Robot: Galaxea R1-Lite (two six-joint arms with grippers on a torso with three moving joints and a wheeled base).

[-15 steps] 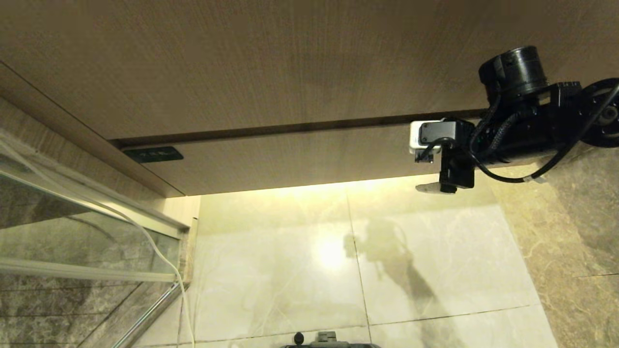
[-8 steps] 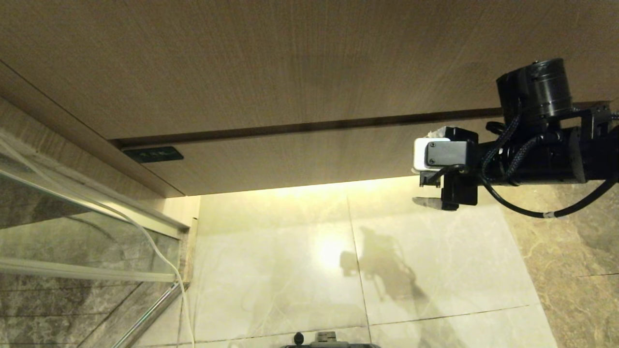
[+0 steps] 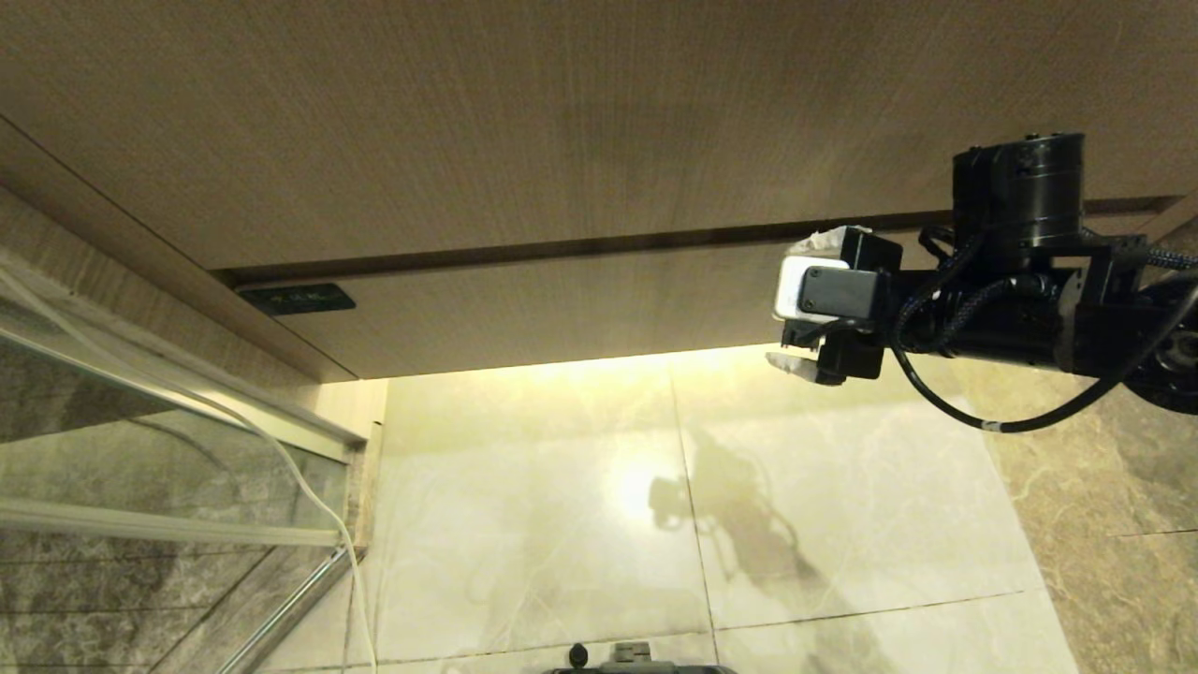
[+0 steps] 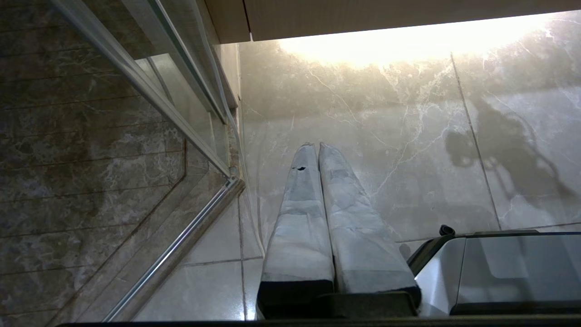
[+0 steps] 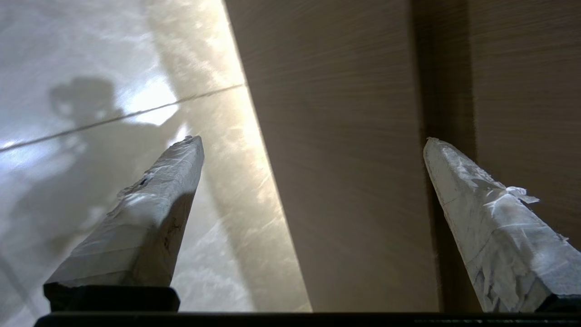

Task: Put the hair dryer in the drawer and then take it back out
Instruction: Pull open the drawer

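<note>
You are looking at the drawer (image 3: 562, 314), and it is shut; its flat wood front has a small dark label (image 3: 296, 299) at one corner, too dim to read. Your right gripper (image 3: 800, 304) sits in front of the end of the drawer away from the label, but you cannot tell if it touches the wood. In the right wrist view its fingers (image 5: 150, 213) stand wide apart with nothing between them, one over the floor just short of the drawer's lower edge and the other over the dark gap (image 5: 438, 91) along the drawer's top edge. In the head view the black arm (image 3: 1020, 281) hides most of that end of the drawer. You cannot see the hair dryer in any view, so you cannot tell where it is. Your left gripper (image 4: 315, 147) is well below the drawer, pointing at the shiny floor (image 4: 386, 136) beside a glass door (image 4: 136, 91), with its fingers pressed together and empty.
</note>
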